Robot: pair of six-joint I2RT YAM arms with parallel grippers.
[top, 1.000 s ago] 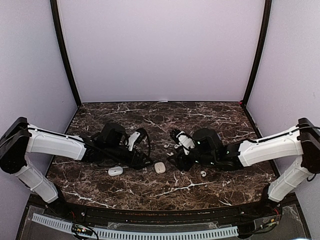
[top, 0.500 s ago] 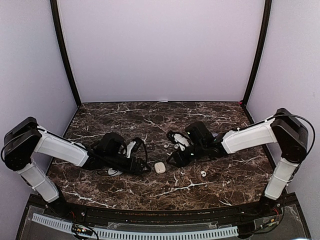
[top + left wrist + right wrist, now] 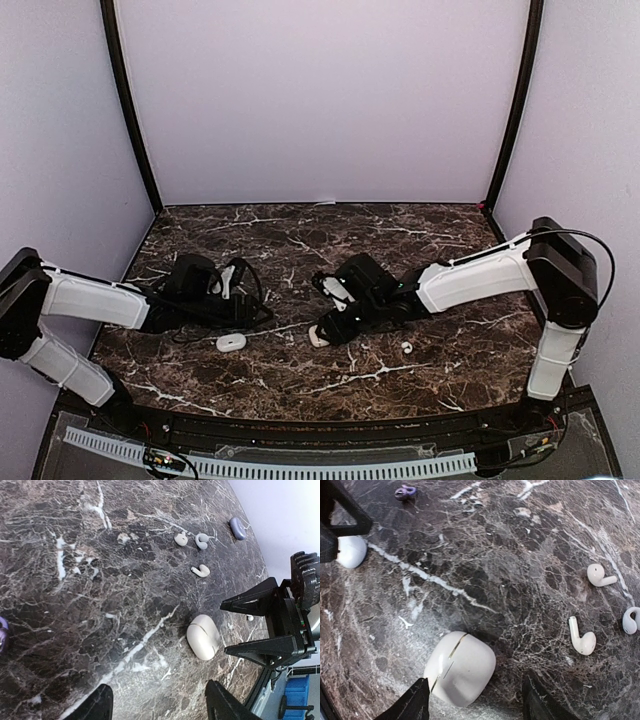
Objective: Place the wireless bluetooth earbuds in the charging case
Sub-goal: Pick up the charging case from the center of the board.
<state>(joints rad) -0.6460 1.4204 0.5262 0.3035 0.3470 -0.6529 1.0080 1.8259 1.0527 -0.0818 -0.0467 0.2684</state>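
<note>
Grasping the white charging case (image 3: 460, 668) is the step in hand, we judge. Right hand (image 3: 225, 628) is low over the surface (image 3: 420, 240), fingers spread wide, holding nothing. The case lies right at the mouth of the gap, just off the fingertips. Whether a finger touches its shell we cannot tell from the wrist view.

Case lid is shut with the seam visible, so nothing is inserted yet. Loose on the surface, apart from the case: stemmed earbud (image 3: 582, 639) nearest, second earbud (image 3: 599, 575) beyond it, third earbud (image 3: 631, 620) at the frame edge.

Left hand (image 3: 160, 685) is also wide open and empty, facing the case from the other side, well apart from it. A second white case (image 3: 231, 342) lies near it. Purple case (image 3: 238, 528) and purple earbud (image 3: 405, 491) are far off, neither in play as far as we see.

Next move, we reckon: right hand goes forward so the case sits between the fingers, then pinches across its width without skidding it on the slick surface. After that the lid needs opening, likely a two-hand job, before any earbud goes in.
</note>
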